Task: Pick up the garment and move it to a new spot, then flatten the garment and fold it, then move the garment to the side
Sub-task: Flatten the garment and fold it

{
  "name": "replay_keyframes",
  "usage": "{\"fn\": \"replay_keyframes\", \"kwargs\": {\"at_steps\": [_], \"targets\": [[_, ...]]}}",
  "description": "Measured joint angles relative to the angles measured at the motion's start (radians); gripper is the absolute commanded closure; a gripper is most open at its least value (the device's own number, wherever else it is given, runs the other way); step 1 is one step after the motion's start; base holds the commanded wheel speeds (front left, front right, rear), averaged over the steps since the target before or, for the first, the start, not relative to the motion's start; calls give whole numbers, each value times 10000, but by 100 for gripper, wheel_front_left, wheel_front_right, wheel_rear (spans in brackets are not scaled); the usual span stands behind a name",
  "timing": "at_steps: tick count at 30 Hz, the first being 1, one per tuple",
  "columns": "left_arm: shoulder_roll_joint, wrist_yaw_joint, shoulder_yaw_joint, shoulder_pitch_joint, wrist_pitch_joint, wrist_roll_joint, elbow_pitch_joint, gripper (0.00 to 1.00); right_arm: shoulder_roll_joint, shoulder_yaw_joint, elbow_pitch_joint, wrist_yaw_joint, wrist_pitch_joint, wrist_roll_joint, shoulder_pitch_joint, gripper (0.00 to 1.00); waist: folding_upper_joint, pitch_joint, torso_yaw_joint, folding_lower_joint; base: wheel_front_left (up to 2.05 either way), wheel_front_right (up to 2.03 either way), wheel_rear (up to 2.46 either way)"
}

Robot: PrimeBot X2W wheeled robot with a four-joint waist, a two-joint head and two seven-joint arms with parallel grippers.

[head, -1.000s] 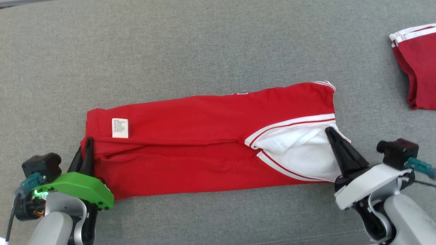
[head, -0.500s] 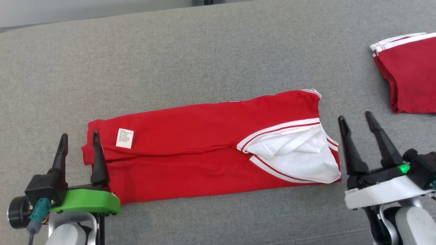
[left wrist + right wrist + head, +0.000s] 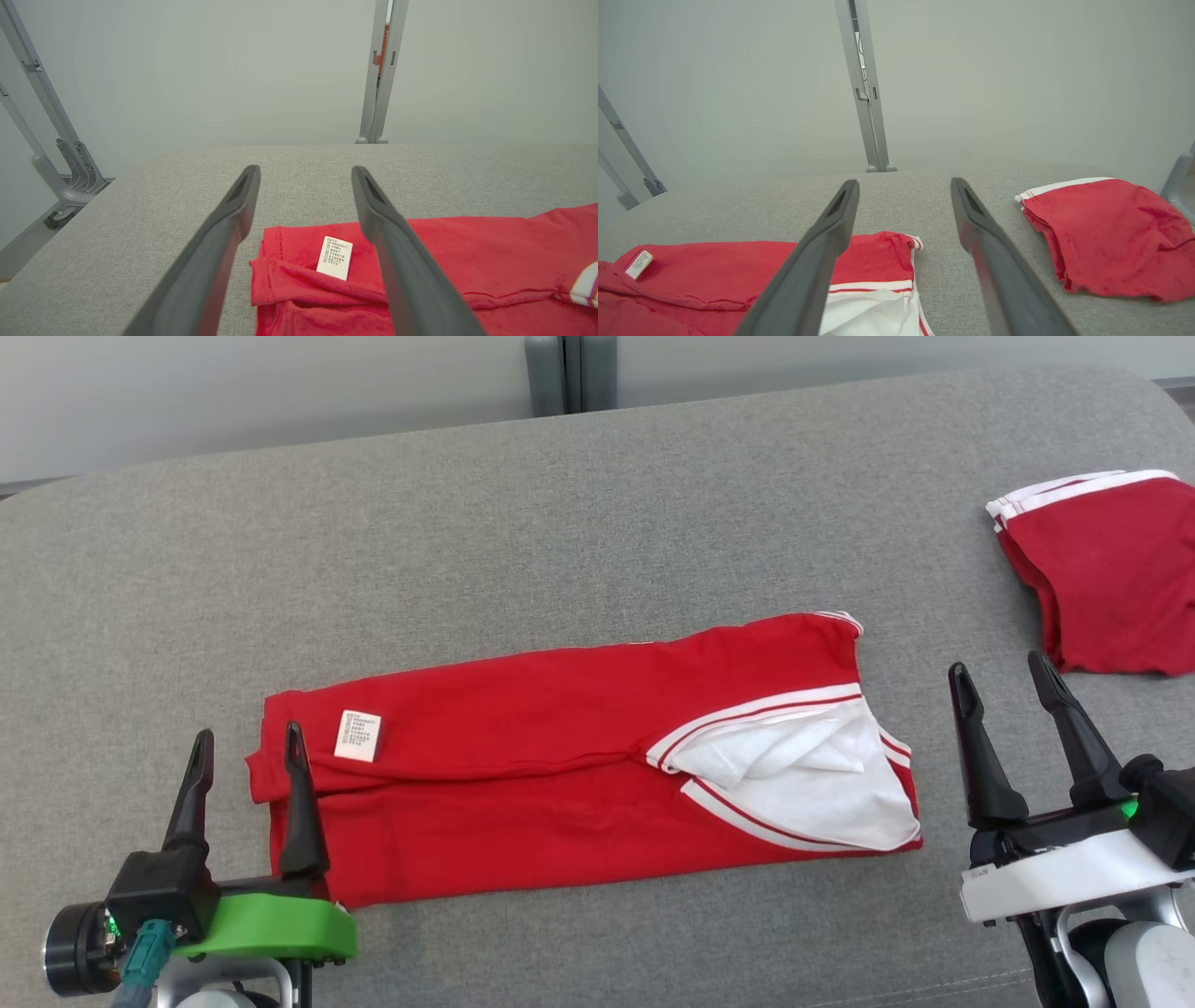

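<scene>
The grey bench carries everything. The red garment lies on it as a long folded band, nearer to the front edge than to the back edge, and it runs from my left side toward my right. Its right end is open and shows the white inside with striped trim. A second red garment lies already folded near the right edge of the bench, well apart from the first one.

A second ago both my grippers were closed on the two ends of the band. Now my left gripper stands wide at the left end. One finger is over the cloth in the head view, and I cannot tell if it touches. My right gripper is wide also, and it is drawn back to bare bench just beside the right end. Neither holds anything.

So I judge that this fold is released and the band lies free. It still looks too long, so I think another fold comes before I move it to the side. The small white label faces up near the left end.
</scene>
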Motion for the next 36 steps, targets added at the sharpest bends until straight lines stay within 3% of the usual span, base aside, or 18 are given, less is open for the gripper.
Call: {"fn": "replay_keyframes", "kwargs": {"at_steps": [13,18,30,31,32,33,36], "targets": [[-19,42,-104,-226,-10,90,-205,0,-157,-67,295,0,272,155,-18,0,0,361,78,0,0,0,0],[-161,-98,-209,-1082,-96,217,-194,0,-481,50,1616,0,186,408,-725,0,0,967,234,0,0,0,0],[-625,-433,-249,-1780,-274,332,339,0,-660,1415,5012,-2,-272,1174,-2155,0,0,2122,740,0,0,0,0],[-629,-454,-232,-1780,-280,332,374,0,-698,1542,5091,-10,-301,1279,-2202,42,0,2153,780,0,0,0,0],[-635,-489,-215,-1780,-284,332,420,0,-761,1691,5149,-10,-320,1411,-2225,63,0,2177,816,0,0,0,0],[-648,-523,-128,-1777,-288,349,479,0,-848,2052,5124,-4,-343,1712,-2249,100,0,2138,793,0,0,0,0],[-648,-531,-59,-1765,-291,364,508,0,-853,2027,4976,-2,-431,1818,-2179,100,0,2044,733,0,0,0,0]]}}
